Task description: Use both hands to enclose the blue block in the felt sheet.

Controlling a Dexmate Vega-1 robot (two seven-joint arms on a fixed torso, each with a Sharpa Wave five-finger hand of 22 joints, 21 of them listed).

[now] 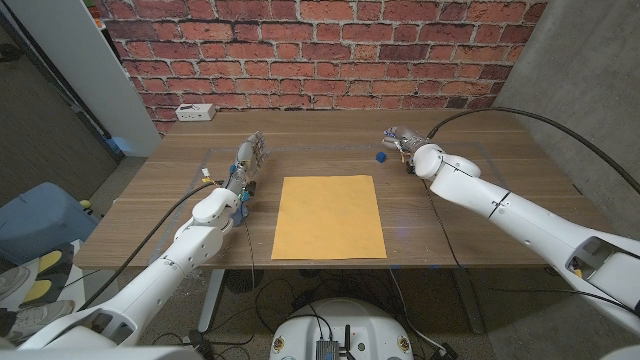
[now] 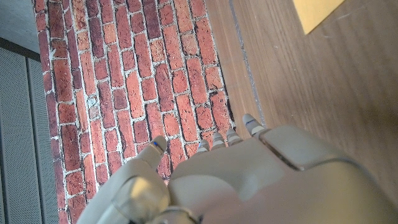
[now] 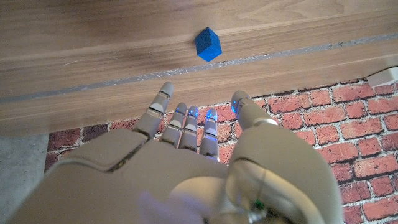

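Right hand (image 3: pixel 186 162) empty near blue block (image 3: pixel 208 44); head view adds felt sheet (image 1: pixel 329 216).

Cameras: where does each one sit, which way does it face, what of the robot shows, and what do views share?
Head view: from the robot's head, down over the wooden table at the felt sheet; both arms show, left hand and right hand.
Left wrist view: on the left wrist, along the left hand's palm side toward the brick wall; felt sheet corner shows.
Right wrist view: on the right wrist, along the right hand's palm side at the blue block.
Shared: block in head and right wrist views; sheet in head and left wrist views.
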